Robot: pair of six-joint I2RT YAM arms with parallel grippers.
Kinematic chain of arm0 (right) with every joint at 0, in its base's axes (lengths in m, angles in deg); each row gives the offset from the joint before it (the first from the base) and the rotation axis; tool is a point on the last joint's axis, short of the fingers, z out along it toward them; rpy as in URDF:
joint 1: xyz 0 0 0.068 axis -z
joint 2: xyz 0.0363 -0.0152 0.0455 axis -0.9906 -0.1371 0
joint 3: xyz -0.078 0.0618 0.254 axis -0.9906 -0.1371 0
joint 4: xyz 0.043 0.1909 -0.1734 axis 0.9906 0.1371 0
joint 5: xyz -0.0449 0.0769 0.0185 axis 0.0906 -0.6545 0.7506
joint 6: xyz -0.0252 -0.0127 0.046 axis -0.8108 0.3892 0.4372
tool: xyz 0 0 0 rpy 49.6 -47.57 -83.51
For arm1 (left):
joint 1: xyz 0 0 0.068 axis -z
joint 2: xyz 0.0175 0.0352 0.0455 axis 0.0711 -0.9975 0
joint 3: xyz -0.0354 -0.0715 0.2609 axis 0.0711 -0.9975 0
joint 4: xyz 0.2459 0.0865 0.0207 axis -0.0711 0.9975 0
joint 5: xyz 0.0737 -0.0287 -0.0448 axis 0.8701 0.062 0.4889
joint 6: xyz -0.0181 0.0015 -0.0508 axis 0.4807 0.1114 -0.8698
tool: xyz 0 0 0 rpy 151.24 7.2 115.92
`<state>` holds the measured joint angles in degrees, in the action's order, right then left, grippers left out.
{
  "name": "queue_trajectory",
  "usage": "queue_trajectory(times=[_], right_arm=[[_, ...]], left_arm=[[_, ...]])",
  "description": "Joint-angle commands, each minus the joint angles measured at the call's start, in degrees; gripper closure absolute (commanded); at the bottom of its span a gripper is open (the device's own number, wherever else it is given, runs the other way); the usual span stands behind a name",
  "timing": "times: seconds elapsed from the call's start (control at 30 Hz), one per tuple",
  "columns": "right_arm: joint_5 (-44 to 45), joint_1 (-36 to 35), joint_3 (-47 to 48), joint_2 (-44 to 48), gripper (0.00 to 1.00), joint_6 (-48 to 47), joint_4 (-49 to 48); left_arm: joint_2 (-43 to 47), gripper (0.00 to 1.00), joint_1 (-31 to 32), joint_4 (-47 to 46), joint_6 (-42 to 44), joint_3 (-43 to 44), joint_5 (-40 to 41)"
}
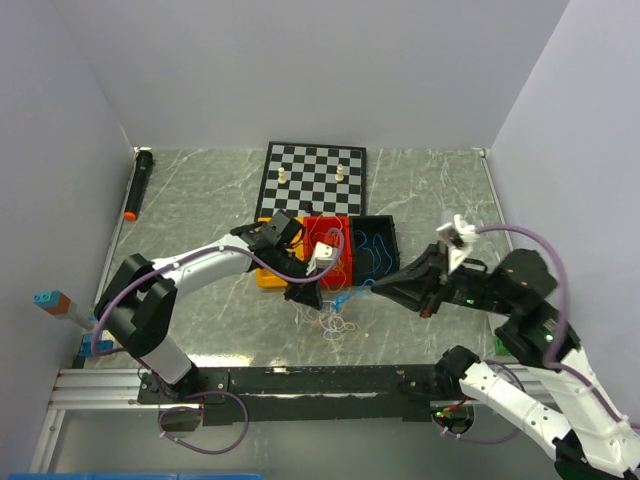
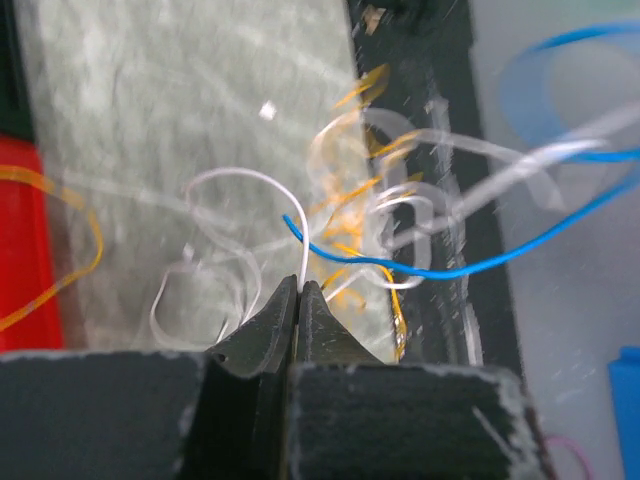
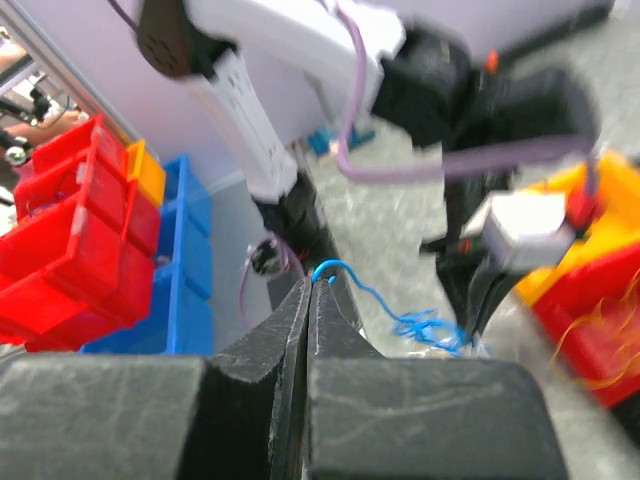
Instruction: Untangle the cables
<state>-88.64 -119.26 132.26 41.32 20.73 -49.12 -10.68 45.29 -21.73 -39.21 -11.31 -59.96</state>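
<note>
Just six o'clock of the red bin point(image 1: 330, 243), the cables point(image 1: 335, 323) lie knotted on the table point(image 1: 200, 200). Left gripper point(image 2: 300, 292) clamps a white strand point(image 2: 303, 255), right gripper point(image 3: 312, 290) clamps a blue strand point(image 3: 420, 327). Orange loops point(image 2: 350, 215) sit snarled between them, but the untangling looks well under way.

Top camera: fixed high above and behind arm bases, looks down and forward across whole table point(image 1: 200, 200) to chessboard point(image 1: 314, 173) at far edge; wide, distant.

Left wrist camera: sits behind left gripper point(image 2: 300, 285), looks down along fingers, very near white cable point(image 2: 304, 250) and blue cable point(image 2: 430, 273) over tabletop.

Right wrist camera: behind right gripper point(image 3: 312, 283), looks nearly level toward left arm point(image 3: 250, 110), close.

All three share blue cable beside red bin point(image 1: 340, 225).
</note>
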Motion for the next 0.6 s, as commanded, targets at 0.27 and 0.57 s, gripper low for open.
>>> queue_trajectory(times=[0.27, 0.57], right_arm=[[7.9, -0.3, 22.88, 0.28, 1.0, -12.1, 11.41], [11.85, -0.3, 29.66, 0.45, 1.0, -14.74, 14.58]], left_arm=[[9.16, 0.99, -4.73, 8.1, 15.6, -9.59, 16.69], [13.12, 0.99, -12.55, 8.63, 18.59, -15.49, 19.95]])
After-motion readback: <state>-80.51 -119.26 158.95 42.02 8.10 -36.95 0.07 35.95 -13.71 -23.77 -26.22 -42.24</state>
